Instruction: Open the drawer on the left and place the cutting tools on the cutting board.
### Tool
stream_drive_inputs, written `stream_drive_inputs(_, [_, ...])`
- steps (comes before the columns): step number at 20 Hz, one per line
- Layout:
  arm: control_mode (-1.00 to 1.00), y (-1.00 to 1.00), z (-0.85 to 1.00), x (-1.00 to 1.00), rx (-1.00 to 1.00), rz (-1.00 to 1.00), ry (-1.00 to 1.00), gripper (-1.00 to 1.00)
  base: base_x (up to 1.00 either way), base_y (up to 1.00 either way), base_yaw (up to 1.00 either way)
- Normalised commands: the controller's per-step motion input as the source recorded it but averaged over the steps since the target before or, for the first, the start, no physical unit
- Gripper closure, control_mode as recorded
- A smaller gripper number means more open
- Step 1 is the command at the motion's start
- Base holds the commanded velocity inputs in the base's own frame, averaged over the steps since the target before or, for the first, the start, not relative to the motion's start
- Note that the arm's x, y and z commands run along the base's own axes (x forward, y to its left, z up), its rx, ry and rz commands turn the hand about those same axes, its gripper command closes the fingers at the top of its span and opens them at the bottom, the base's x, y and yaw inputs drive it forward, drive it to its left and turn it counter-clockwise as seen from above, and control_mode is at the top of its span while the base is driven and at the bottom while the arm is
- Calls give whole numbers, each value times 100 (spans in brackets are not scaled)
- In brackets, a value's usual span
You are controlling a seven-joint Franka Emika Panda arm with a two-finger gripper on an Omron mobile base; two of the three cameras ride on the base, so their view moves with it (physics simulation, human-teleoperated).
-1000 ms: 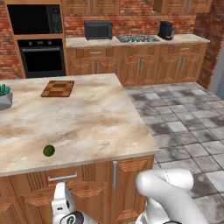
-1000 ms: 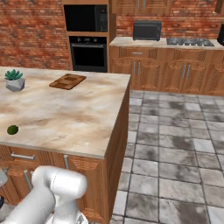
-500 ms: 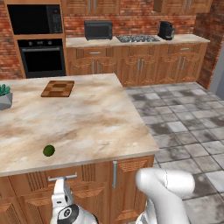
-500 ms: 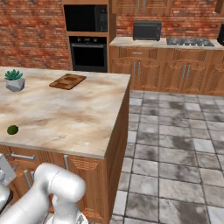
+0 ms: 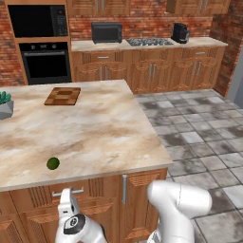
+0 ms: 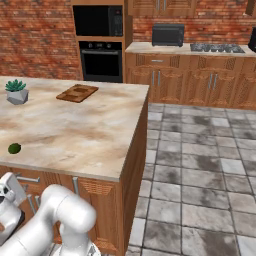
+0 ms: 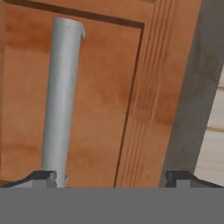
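Note:
The drawer (image 5: 33,195) sits closed under the island counter's front edge, its silver bar handle (image 5: 69,192) just above my gripper (image 5: 66,201). My gripper (image 7: 111,179) is open and holds nothing. In the hand view the handle (image 7: 61,100) runs lengthwise over the drawer front (image 7: 100,100), close in front of the left fingertip (image 7: 43,177). From the right base view my gripper (image 6: 10,189) hangs just left of the handle (image 6: 26,178). The checkered cutting board (image 5: 62,96) (image 6: 77,93) lies at the counter's far side. The cutting tools are hidden.
A small green fruit (image 5: 52,163) (image 6: 14,148) lies near the counter's front edge. A potted plant (image 5: 4,105) (image 6: 17,92) stands at the far left. A cabinet door with a vertical handle (image 5: 124,189) is right of the drawer. Tiled floor lies to the right.
My gripper has risen from below the drawer front up to the level of the bar handle. Its jaws stay open. Nothing on the counter has moved.

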Motion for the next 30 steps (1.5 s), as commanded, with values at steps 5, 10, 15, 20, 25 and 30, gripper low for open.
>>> stream_drive_inputs(5, [-100,8,-38,36,0,0,0,-100,0,0,0])
stream_drive_inputs(10, [-100,20,-41,31,0,0,0,-100,0,0,0])
stream_drive_inputs(15, [-100,26,-33,31,0,0,0,-100,0,0,0])
stream_drive_inputs(20, [-100,28,-26,32,0,0,0,-100,0,0,0])
stream_drive_inputs(25, [-100,5,-6,7,0,0,0,100,0,0,0])
stream_drive_inputs(30, [-100,0,0,0,0,0,0,100,0,0,0])
